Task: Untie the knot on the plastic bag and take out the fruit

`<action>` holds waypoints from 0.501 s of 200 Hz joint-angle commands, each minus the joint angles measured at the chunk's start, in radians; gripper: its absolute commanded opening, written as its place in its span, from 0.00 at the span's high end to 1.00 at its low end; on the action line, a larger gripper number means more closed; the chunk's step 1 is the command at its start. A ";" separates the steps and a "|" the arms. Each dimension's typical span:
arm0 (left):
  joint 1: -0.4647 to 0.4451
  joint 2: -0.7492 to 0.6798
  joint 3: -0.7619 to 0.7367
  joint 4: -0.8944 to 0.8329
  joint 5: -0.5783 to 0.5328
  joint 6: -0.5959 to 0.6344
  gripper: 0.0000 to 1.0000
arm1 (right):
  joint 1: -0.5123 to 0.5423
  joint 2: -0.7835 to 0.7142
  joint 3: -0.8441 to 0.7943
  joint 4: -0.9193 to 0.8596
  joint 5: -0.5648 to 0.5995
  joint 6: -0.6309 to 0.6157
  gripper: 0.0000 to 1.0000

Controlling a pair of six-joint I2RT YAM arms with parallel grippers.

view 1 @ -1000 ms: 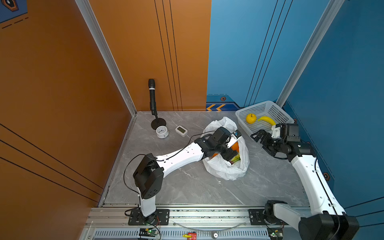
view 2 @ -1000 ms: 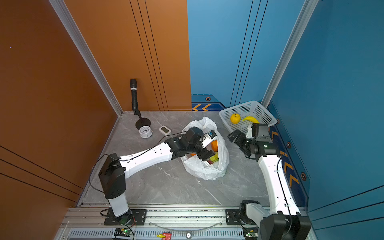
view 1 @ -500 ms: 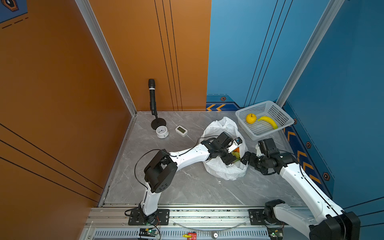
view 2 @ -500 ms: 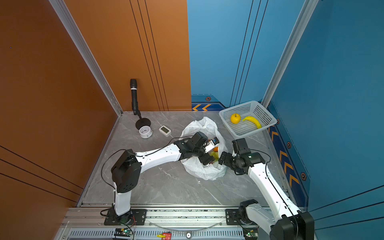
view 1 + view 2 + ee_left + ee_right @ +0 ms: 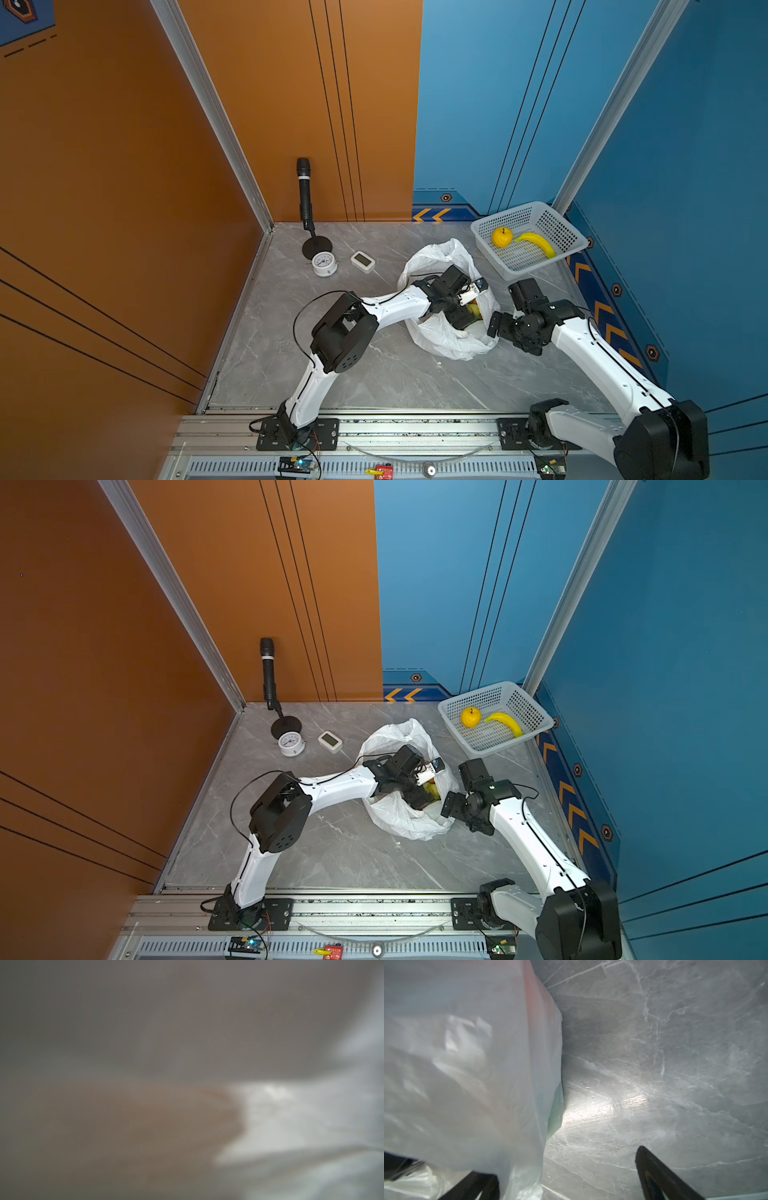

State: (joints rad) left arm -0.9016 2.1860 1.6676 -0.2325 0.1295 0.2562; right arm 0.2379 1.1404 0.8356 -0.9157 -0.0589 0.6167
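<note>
Left gripper closer — one plastic bag point(image 5: 440, 343)

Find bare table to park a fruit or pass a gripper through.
Free: the near table strip between both arm bases, in front of the plastic bag; and the far patch between the white device and the bag. Crowded: the bag's right side, where the right gripper sits near the basket, and its mouth, holding the left gripper.

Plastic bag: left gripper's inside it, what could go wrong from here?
Blind grab: left gripper sits buried in the plastic bag, its wrist view pure blur, so it may pinch film with fruit.
Unheld bag: right gripper is open, film draped over one finger; lifting could drag the bag.
</note>
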 commanded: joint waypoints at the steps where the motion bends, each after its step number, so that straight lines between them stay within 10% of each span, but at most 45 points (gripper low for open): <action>1: 0.010 0.038 0.056 -0.021 0.022 -0.011 0.06 | 0.006 -0.008 0.000 -0.034 0.017 -0.012 0.03; 100: 0.013 0.091 0.067 -0.009 0.027 -0.078 0.29 | 0.005 -0.087 0.067 0.044 -0.086 0.006 0.00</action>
State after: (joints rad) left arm -0.8967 2.2669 1.7229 -0.2287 0.1368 0.1909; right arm 0.2379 1.0969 0.8600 -0.9115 -0.0952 0.6167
